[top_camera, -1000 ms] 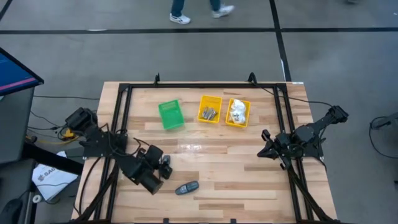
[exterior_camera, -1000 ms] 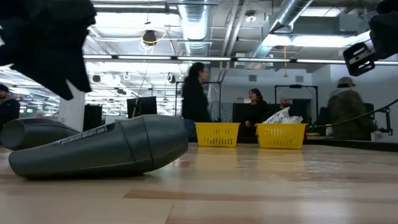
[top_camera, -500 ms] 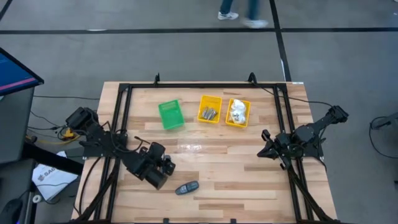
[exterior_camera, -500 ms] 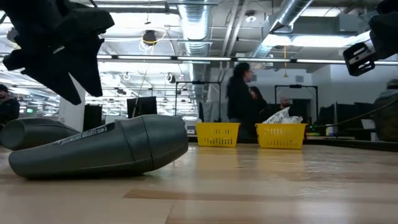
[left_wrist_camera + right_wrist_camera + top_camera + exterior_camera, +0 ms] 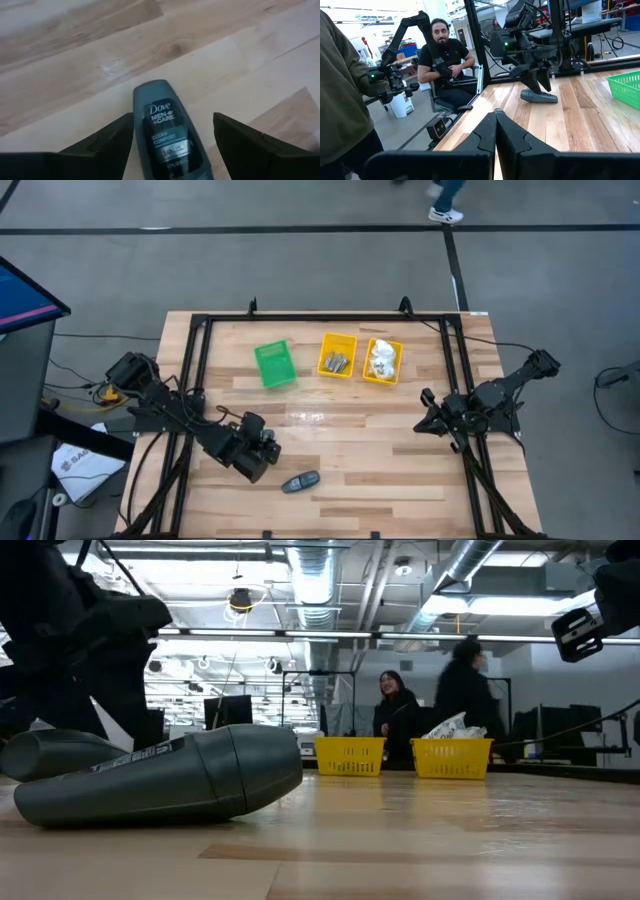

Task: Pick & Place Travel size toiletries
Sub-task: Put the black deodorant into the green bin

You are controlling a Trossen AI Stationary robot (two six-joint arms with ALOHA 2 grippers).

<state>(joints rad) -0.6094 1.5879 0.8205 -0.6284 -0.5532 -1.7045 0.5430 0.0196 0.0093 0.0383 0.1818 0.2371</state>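
On the near-left part of the table (image 5: pixel 400 470), the grey deodorant stick (image 5: pixel 299 481) lies flat on the wood, just beside the left gripper (image 5: pixel 262 459) and at about four o'clock from it in the high view. Its long axis runs roughly from eight to two o'clock there, and in the left wrist view a second stick points straight up the gap between the widely spread fingers (image 5: pixel 107 145), which hold nothing. The right gripper (image 5: pixel 428 423) waits at the table's right side, fingers pressed together and empty, well apart from the stick. The left arm looks far better placed, needing only a short descent to straddle the second stick.
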